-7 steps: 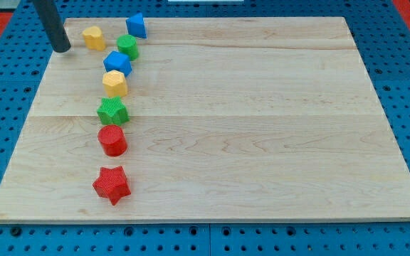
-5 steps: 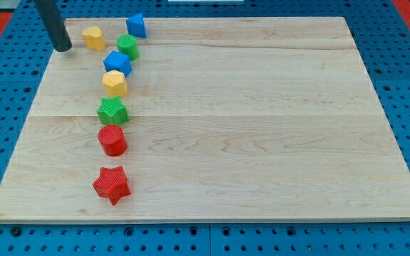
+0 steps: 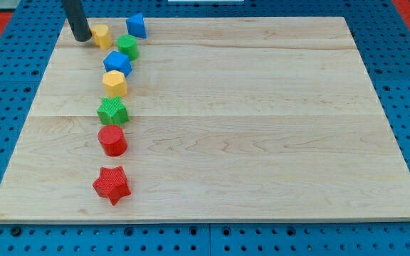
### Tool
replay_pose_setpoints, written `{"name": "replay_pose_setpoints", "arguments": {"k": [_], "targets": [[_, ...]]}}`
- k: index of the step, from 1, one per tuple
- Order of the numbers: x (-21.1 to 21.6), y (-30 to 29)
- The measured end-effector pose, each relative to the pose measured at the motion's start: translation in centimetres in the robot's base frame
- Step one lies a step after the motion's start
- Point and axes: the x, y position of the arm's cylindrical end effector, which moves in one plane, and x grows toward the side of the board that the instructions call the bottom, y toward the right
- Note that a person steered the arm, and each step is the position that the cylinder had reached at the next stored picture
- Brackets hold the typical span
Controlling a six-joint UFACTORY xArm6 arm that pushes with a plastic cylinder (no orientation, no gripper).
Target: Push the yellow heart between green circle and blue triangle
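Observation:
The yellow heart (image 3: 102, 35) lies near the board's top left. My tip (image 3: 82, 38) touches its left side. The blue triangle (image 3: 137, 25) sits to the heart's right at the board's top edge. The green circle (image 3: 127, 47) lies just below the triangle and right of the heart. The heart stands left of the gap between them.
Below the green circle a column runs down the board (image 3: 262, 128): a blue block (image 3: 117, 62), a yellow hexagon (image 3: 114, 83), a green star (image 3: 112, 112), a red cylinder (image 3: 112, 140) and a red star (image 3: 112, 185). Blue pegboard surrounds the board.
My tip has moved right and reached the yellow heart, which has shifted slightly right toward the green circle. The other blocks have not moved.

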Motion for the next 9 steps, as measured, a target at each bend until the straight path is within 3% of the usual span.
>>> {"name": "replay_pose_setpoints", "arguments": {"k": [9], "targets": [[0.0,7.8]]}}
